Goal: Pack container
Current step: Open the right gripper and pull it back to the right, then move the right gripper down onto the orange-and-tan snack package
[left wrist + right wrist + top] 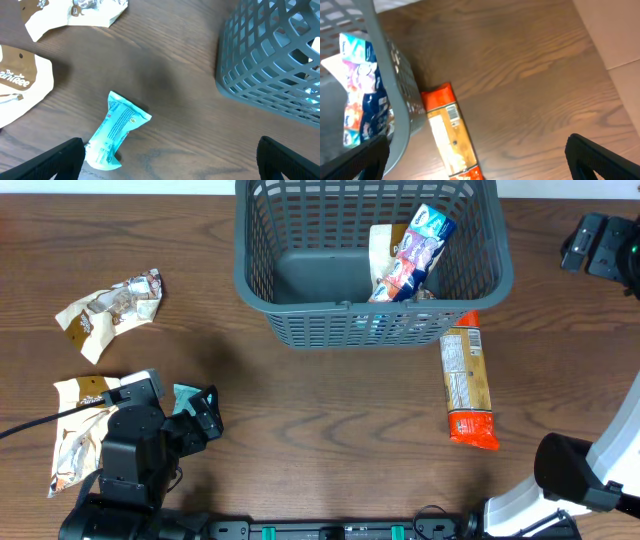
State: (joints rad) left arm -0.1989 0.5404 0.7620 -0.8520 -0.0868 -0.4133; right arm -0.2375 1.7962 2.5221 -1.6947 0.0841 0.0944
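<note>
The dark grey container [262, 275] stands at the back centre; its lattice wall shows in the left wrist view [260, 65] and the right wrist view [395, 90]. Inside lie a blue-and-white snack packet [418, 250] and a cream packet [382, 245]. A small teal packet [184, 397] lies on the table, also in the left wrist view [117, 130], its lower end beside one finger of my open, empty left gripper [172, 162], which is at front left [205, 418]. My right gripper [480, 162] is open and empty, at far right [588, 240]. An orange-red packet [468, 385] lies in front of the container's right end.
A crumpled cream-and-brown packet [110, 308] lies at the left, also in the left wrist view [75, 12]. Another cream packet [80, 435] lies at front left, partly under the left arm [17, 87]. The right arm's base [575, 475] stands at front right.
</note>
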